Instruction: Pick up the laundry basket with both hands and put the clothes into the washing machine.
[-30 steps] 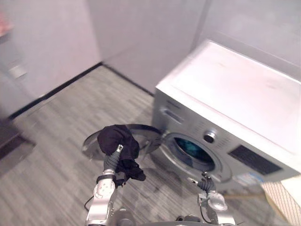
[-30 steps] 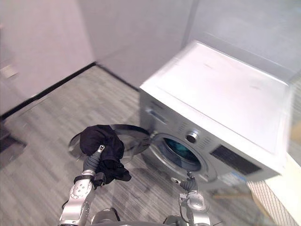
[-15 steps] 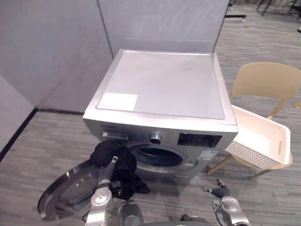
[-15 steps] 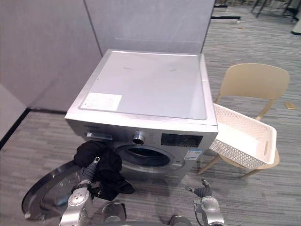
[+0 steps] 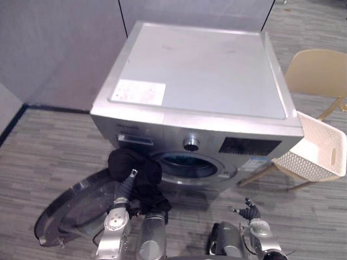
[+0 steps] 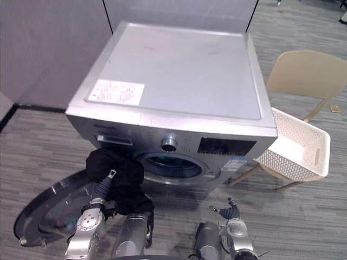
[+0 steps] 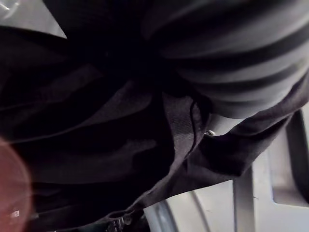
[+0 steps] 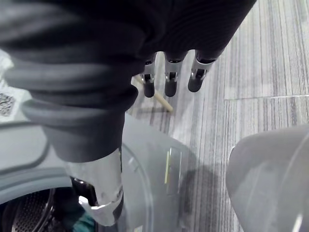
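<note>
A: Grey striped floor [image 5: 49,146], washer [image 5: 206,70] door [image 5: 65,216] open, low at left. Progress?
B: Partway, I'd say. Left hand [image 5: 126,187] carries black clothes [image 5: 130,165] just left of the drum [image 5: 187,165] mouth, not inside yet. Grip is closed on the cloth.
A: Right hand?
B: Right hand [image 5: 246,211] is low before the washer front, fingers loose, holding nothing.
A: Basket?
B: Basket [image 5: 325,146] is on the chair [image 5: 317,67] at right, no clothes visible in it. What's left: get the clothes into the drum.
</note>
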`<state>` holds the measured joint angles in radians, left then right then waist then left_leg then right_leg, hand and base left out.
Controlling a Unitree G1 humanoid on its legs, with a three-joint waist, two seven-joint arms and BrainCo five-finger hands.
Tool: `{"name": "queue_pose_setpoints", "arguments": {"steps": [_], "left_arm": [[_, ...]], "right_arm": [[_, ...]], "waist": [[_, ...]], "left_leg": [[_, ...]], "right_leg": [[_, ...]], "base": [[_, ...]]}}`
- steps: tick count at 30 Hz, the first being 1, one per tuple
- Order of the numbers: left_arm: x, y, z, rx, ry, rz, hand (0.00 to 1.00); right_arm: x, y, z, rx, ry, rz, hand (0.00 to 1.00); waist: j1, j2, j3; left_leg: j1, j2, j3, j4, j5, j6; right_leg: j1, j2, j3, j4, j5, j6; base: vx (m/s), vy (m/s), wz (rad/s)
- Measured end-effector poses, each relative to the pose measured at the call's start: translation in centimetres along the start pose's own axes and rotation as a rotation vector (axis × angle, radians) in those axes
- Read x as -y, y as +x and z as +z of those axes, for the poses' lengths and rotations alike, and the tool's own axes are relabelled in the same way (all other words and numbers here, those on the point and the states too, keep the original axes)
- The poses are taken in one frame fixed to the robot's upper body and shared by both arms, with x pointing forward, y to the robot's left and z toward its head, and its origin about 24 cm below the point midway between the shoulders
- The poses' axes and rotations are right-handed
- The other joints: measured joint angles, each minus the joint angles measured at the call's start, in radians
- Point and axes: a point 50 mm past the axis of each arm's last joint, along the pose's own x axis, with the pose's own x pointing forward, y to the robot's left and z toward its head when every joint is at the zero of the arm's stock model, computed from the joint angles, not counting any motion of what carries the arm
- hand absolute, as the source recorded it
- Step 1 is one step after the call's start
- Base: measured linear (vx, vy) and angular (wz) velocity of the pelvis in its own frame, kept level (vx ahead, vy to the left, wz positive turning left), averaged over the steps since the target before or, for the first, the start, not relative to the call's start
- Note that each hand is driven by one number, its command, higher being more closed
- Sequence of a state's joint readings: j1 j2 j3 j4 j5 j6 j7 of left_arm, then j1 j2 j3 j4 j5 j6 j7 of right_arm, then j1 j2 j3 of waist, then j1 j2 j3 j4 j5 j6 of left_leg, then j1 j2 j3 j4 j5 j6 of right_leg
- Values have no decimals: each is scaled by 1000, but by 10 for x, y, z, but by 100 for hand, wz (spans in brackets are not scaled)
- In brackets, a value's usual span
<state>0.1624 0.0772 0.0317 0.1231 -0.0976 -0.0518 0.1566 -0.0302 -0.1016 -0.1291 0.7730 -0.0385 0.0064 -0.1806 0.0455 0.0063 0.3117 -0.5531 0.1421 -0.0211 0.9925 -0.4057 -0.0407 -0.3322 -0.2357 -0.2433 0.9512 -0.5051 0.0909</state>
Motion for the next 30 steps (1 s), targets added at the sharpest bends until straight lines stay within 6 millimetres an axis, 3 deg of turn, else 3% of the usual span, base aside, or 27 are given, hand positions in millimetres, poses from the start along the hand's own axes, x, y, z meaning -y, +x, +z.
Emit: {"name": "queue_pose_setpoints", "arguments": {"steps": [2,7,11,13,16,22,28,30], "left_arm": [[5,6,8,27,-27,8,100],[29,20,34,111,-114,-24,100],[49,34,69,228,-185,-46,100],[55,37,84,279,-208,-41,100],[66,42,115,381,-233,-50,100],[97,36,156,517,-235,-130,100],[140,37,232,745,-119,-216,100],[151,28,268,867,-108,-229,100]], "right_arm": [[-6,-1,15,59,37,-5,0],[-11,-2,51,188,100,-18,0],[-14,-5,85,318,152,-39,0],[-15,-6,98,360,165,-47,0],[-7,-21,135,526,216,-82,0],[-2,-33,144,595,242,-94,0],[-9,-36,137,588,255,-75,0],[-12,-34,133,566,251,-68,0]], "waist": [[1,-21,30],[4,-36,81],[26,-40,103],[26,-40,103],[22,-57,112],[2,-70,111],[-41,-123,90],[-57,-141,79]], "left_leg": [[-89,18,-4,64,-1,-2],[-329,61,-2,226,-1,-6],[-580,103,-11,402,-31,-6],[-691,122,-23,479,-48,-4],[-868,141,-36,602,-78,3],[-973,136,-47,682,-90,21],[-1023,119,-66,720,-95,22],[-1025,119,-71,720,-90,24]], "right_leg": [[-85,-14,-7,98,-40,-10],[-318,-49,1,316,-104,-28],[-590,-36,52,500,-138,-39],[-707,-21,77,569,-143,-37],[-903,2,129,687,-150,-29],[-999,5,151,756,-158,-16],[-1033,-8,151,804,-169,-27],[-1032,-8,145,804,-170,-30]], "base": [[-151,-114,23],[-105,-94,11],[-69,-43,-37],[-64,-26,-50],[-34,-32,-46],[22,-21,-6],[10,-30,6],[20,-56,0]]}}
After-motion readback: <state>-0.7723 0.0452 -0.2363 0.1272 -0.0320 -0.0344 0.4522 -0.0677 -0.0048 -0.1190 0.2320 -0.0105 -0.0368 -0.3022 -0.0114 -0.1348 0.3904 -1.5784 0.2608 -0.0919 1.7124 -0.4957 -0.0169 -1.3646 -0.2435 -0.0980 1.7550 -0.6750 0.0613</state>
